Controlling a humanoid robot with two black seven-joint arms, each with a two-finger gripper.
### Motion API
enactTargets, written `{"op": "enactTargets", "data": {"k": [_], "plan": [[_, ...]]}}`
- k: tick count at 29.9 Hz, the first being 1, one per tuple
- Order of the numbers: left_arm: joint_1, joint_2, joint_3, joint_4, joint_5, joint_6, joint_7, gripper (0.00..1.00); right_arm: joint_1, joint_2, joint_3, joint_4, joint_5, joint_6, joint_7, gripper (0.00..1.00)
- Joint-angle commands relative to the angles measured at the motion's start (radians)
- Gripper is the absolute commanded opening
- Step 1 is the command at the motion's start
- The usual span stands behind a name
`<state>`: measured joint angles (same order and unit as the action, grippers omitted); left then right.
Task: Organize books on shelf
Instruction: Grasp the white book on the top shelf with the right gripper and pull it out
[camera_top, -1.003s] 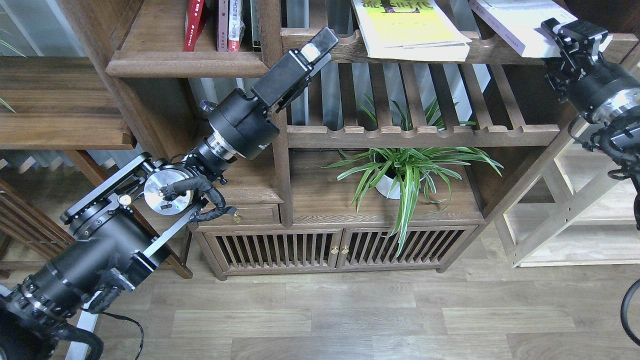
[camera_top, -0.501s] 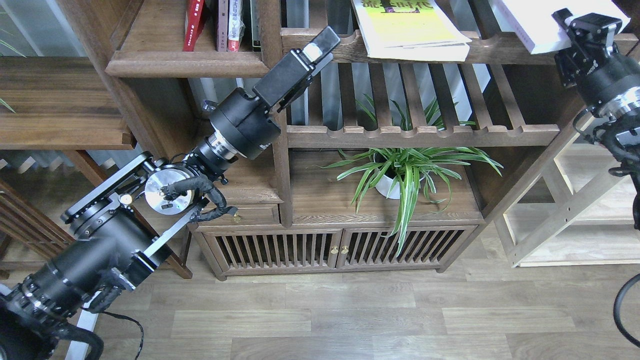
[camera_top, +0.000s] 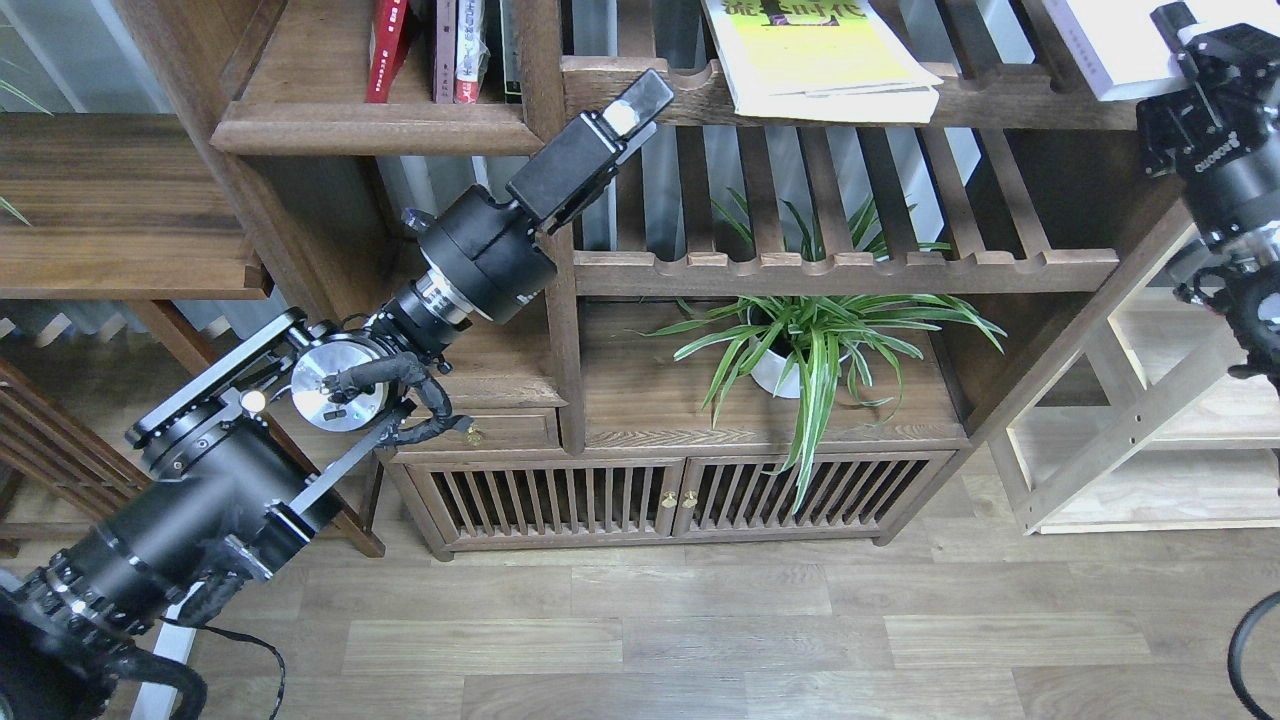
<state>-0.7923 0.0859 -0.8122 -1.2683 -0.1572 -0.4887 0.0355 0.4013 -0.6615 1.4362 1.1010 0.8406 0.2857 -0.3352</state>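
Slatted rack, right claw (camera_top: 1190, 35) gripping cropped white book (camera_top: 1110, 50), left claw (camera_top: 640, 100) unreadable.

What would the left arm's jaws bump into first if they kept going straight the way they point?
Probably the front rail of the upper slatted rack, just under the yellow-green book. The left gripper points up and right at it, but depth is hard to judge.

Our arms are matt black metal and plastic; the left arm (camera_top: 200, 480) carries a bright brushed-metal disc (camera_top: 335, 383) near its elbow. The shelf (camera_top: 380, 128) is dark-brown wood, smooth with a low sheen and visible grain. To its right, the slatted rack (camera_top: 850, 270) is the same dark wood. On the rack above it, the yellow-green book (camera_top: 815, 60) has a smooth paper cover. Right of the rack, the pale shelving (camera_top: 1150, 430) is light, matt wood. The floor (camera_top: 700, 640) looks like smooth grey-brown planks.
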Motion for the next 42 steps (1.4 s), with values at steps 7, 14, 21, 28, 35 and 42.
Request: {"op": "enactTargets", "data": {"k": [7,14,21,28,35,42], "plan": [[-0.001,-0.005,-0.001,0.003,0.013,0.0,0.0,0.99,-0.18,-0.021,0.079,0.091,0.002,0.183,-0.001,0.04],[-0.001,-0.012,-0.001,0.003,0.021,0.0,0.0,0.99,-0.297,-0.066,0.118,0.103,0.0,0.203,0.007,0.04],[-0.001,-0.034,0.002,0.001,0.028,0.0,0.0,0.99,-0.42,-0.089,0.205,0.19,0.0,0.203,0.004,0.04],[-0.001,-0.06,0.005,0.003,0.048,0.0,0.0,0.99,-0.62,-0.09,0.202,0.215,-0.04,0.203,0.001,0.03],[0.011,-0.058,0.025,0.004,0.05,0.0,0.009,0.99,-0.742,-0.089,0.205,0.215,-0.041,0.203,0.007,0.03],[0.027,-0.058,0.094,0.027,0.05,0.0,0.009,0.99,-0.811,-0.087,0.199,0.22,-0.044,0.203,0.01,0.03]]}}
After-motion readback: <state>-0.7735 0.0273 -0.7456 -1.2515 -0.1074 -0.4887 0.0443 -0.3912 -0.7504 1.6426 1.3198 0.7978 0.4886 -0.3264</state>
